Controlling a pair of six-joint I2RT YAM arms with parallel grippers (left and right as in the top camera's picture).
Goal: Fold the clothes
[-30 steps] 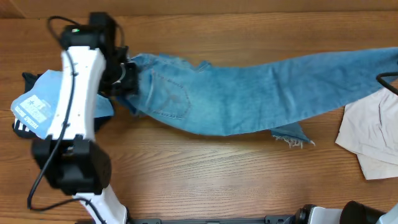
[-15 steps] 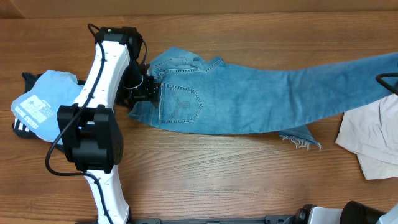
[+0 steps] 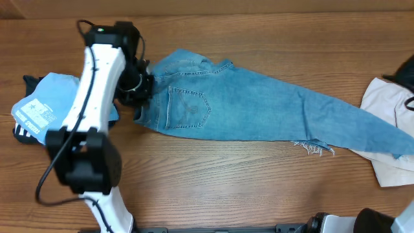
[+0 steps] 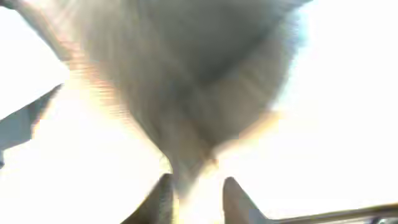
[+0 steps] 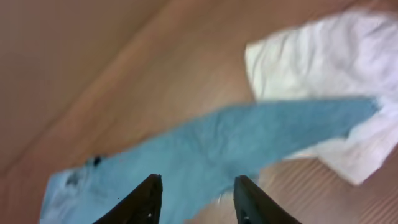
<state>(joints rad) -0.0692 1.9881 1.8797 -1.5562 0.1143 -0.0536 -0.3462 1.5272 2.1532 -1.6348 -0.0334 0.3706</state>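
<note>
Overhead, the light-blue denim jeans (image 3: 259, 110) lay stretched along the wooden table (image 3: 213, 188), stitched back pocket up. A frayed hem poked from their lower edge, and the long leg's end lay over a crumpled cream-white garment (image 3: 388, 103). The left gripper (image 3: 138, 90) sat at their waistband, but the blurred wrist view left its grip unclear. Beyond the waistband lay a printed sky-blue shirt (image 3: 42, 107). The right gripper (image 5: 198, 182) hung above the leg, fingers apart and empty.
</note>
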